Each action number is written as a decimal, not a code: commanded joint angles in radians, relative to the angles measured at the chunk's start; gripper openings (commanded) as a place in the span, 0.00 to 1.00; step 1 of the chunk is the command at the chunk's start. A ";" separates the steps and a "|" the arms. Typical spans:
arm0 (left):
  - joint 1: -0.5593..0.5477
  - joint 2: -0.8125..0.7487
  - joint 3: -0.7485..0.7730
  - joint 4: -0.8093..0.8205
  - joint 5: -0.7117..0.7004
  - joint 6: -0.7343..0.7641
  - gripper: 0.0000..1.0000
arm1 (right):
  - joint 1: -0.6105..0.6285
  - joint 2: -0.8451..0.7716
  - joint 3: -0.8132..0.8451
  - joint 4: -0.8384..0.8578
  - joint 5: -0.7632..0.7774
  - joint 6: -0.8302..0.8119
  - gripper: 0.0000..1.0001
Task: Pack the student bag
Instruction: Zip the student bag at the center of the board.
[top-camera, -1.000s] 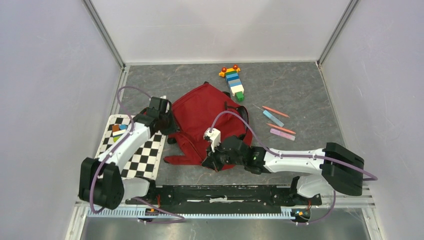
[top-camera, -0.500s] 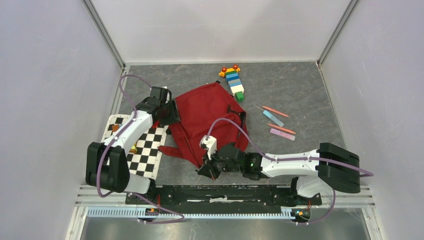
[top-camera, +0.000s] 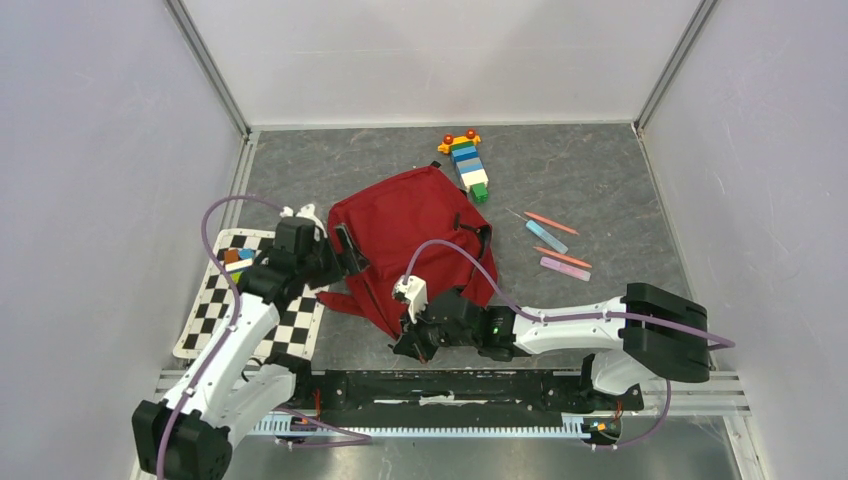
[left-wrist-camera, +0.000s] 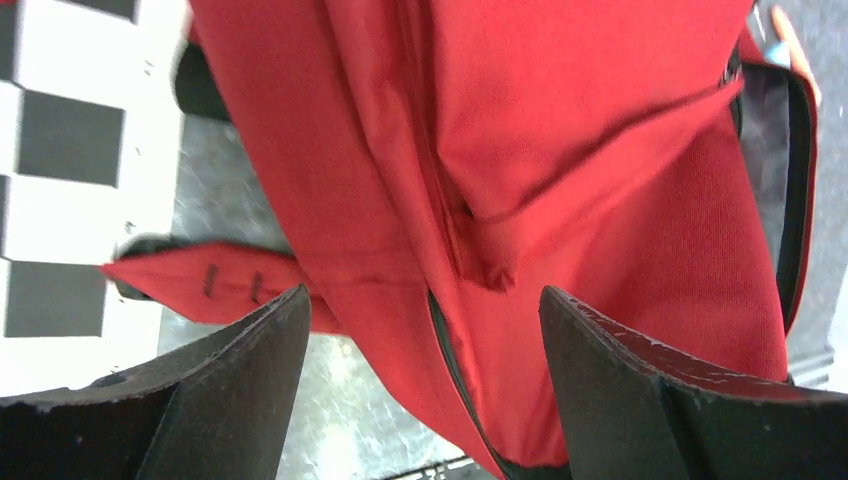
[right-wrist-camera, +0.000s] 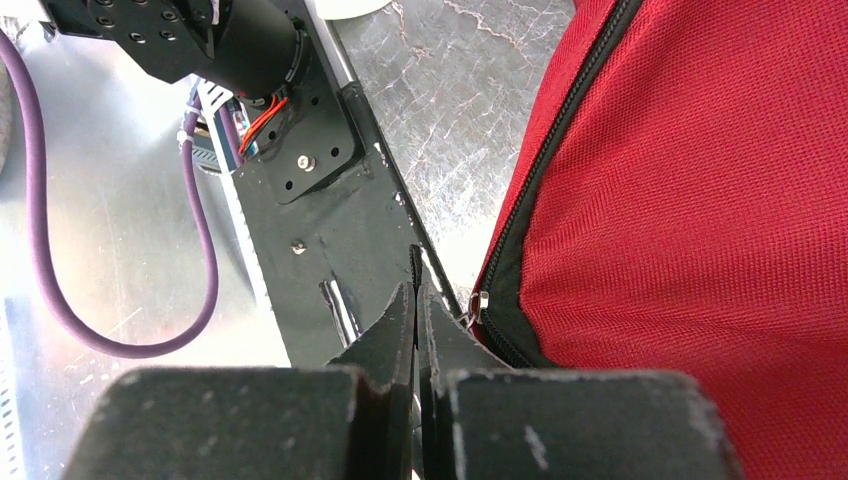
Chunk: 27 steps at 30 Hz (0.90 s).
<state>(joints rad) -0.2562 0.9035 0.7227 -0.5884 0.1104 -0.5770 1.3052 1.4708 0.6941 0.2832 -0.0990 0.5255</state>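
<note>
The student bag (top-camera: 415, 225) is a dark-red backpack lying in the middle of the grey table. It fills the left wrist view (left-wrist-camera: 560, 180), where a black zipper runs down its side. My left gripper (top-camera: 343, 252) (left-wrist-camera: 422, 292) stands open at the bag's left edge, with red fabric and a strap end beyond its jaws and nothing between them. My right gripper (top-camera: 405, 345) (right-wrist-camera: 415, 285) is at the bag's near corner (right-wrist-camera: 700, 200), shut on a thin black zipper pull beside the metal slider (right-wrist-camera: 481, 301).
A checkerboard mat (top-camera: 215, 305) with small coloured blocks (top-camera: 237, 260) lies at the left. A coloured brick toy (top-camera: 465, 165) sits behind the bag. Pens (top-camera: 550, 235) and a pink bar (top-camera: 565, 267) lie to its right. The black base rail (top-camera: 440, 385) runs close under my right gripper.
My left gripper has opened and risen a little, still at the bag's left side. My right gripper has moved left and nearer along the bag's edge, and the bag shifted.
</note>
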 joint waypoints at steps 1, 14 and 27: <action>-0.111 -0.035 -0.050 -0.010 0.036 -0.142 0.89 | 0.016 0.013 0.037 0.039 -0.044 -0.005 0.00; -0.325 -0.026 -0.156 0.146 -0.107 -0.282 0.69 | 0.015 -0.010 0.026 0.028 -0.022 -0.002 0.00; -0.324 -0.045 -0.178 0.145 -0.172 -0.257 0.09 | 0.018 -0.061 0.004 -0.018 0.018 0.003 0.00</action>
<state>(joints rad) -0.5766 0.8787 0.5220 -0.4694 -0.0090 -0.8349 1.3075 1.4555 0.6945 0.2764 -0.0853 0.5259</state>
